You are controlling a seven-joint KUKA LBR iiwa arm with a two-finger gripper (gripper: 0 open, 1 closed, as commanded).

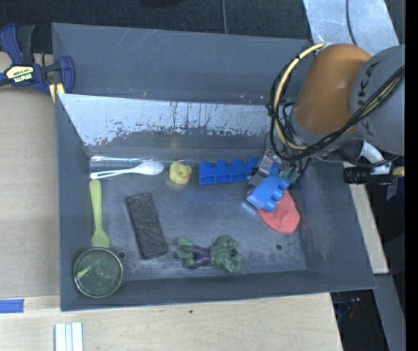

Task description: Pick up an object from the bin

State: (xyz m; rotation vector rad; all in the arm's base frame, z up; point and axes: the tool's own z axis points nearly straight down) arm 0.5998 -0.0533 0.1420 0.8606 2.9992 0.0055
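**Lift the small blue block straight up**

The small blue block (267, 193) lies tilted at the right of the bin (73, 218), overlapping a flat red piece (285, 218). The end effector (280, 172) is directly above it (apart or clamped, I cannot tell). A vertical rise looks best, keeping clear of the long blue brick (227, 172) just beside.

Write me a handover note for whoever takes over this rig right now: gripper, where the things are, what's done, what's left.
Gripper: low at the right side of the grey metal bin, directly above the small blue plastic toy brick; whether it grips the brick cannot be told.
Things: that brick sits tilted, overlapping the flat red piece, just right of the long blue studded brick.
Done: gripper is at the small brick.
Left: confirm a grip, then lift one thing out of the bin.
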